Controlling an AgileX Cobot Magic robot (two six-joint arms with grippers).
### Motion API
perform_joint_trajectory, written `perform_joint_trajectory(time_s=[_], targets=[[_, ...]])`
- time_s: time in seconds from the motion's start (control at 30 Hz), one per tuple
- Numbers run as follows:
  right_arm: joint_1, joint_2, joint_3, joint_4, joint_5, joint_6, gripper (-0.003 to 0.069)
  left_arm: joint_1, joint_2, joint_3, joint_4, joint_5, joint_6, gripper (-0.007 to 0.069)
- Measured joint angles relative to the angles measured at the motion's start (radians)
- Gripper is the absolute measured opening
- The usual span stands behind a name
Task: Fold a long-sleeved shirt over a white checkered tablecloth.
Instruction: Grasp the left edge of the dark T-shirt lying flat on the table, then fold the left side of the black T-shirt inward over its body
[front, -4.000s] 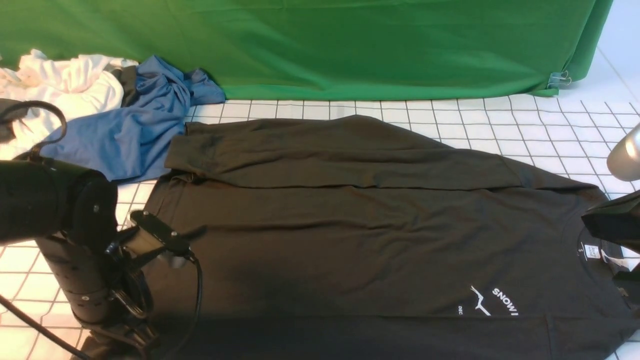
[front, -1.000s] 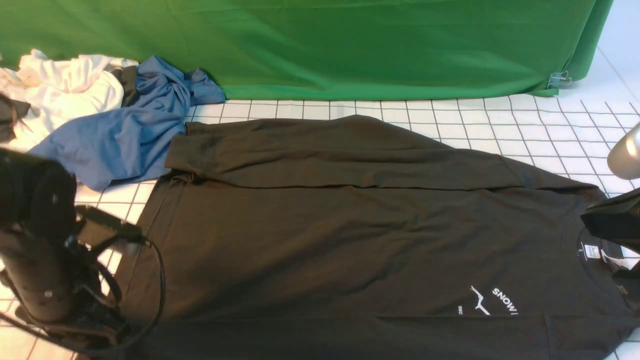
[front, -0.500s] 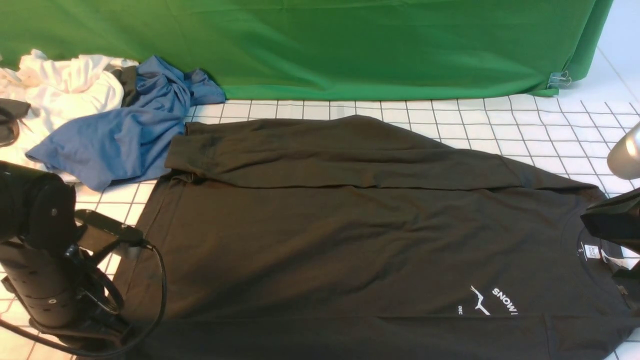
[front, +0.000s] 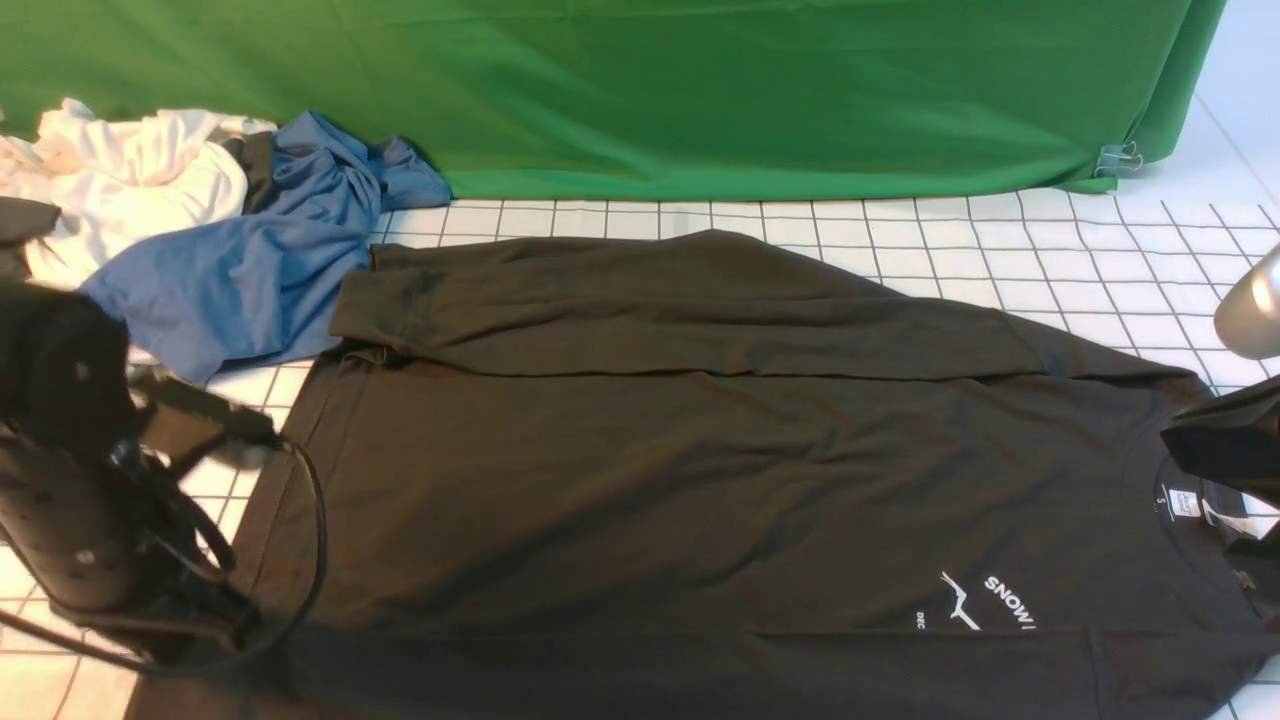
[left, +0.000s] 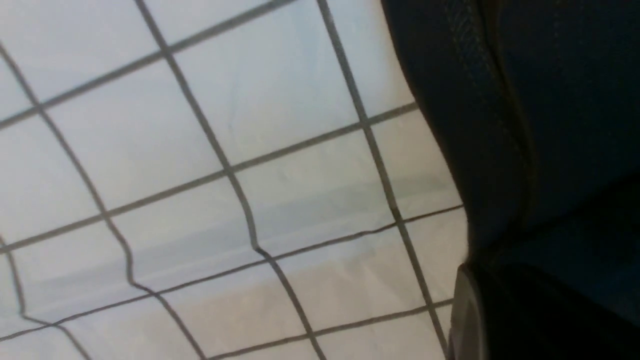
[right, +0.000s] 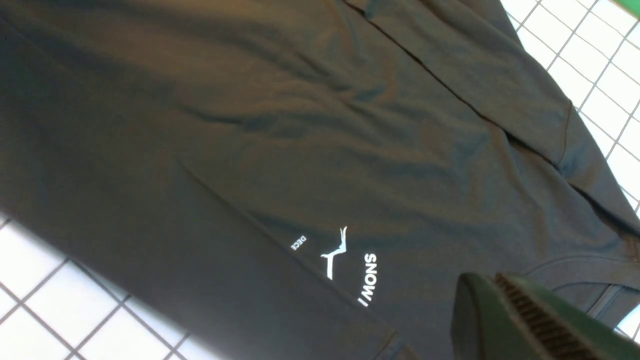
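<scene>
Front view, entry. The long-sleeved shirt (front: 640, 480) lies spread flat on the white checkered tablecloth (front: 1050, 240), turned sideways: collar toward my right arm, hem toward my left. One sleeve (front: 650, 310) is folded across the shirt's far edge, its cuff ending near the hem. A second fold line runs along the shirt's near side, just under the white chest print (front: 985, 600). The white neck label (front: 1185, 503) shows inside the collar.

Left claw (front: 215, 640): down at the shirt's near hem corner, mostly hidden by my own arm and cable. It is clenched. Left wrist view: the stitched hem (left: 480, 125) runs over the grid cloth straight to one dark finger (left: 530, 315). I cannot tell whether fabric is pinched between the fingers.

Right claw (front: 1228, 455): over the shirt's collar, partly cut off by the picture's edge. Right wrist view: one ridged finger (right: 525, 320) sits above the collar seam, beside the print. This claw is clenched, but I cannot tell whether it is touching the shirt.

Other items: a crumpled blue garment (front: 240, 280) touches the shirt's far hem corner, with white garments (front: 130, 170) beyond it. The green backdrop (front: 700, 90) hangs behind the shirt's far edge.
</scene>
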Motion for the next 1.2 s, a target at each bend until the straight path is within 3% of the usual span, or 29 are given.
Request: perform_joint_trajectory(time_s=[0.23,0.6,1.2], targets=[[0.0,0.0,0.0,0.0,0.0,0.0,0.0072,-0.036,-0.057,-0.117,-0.015,0.14,0.0,-0.0021],[0.0,0.0,0.0,-0.001,-0.001,0.001,0.0072,-0.18,-0.056,-0.307,-0.012,0.214,0.0,-0.0021],[0.0,0.0,0.0,-0.001,-0.001,0.002,0.0072,-0.182,0.093,-0.666,0.043,0.247,0.01,-0.0021]])
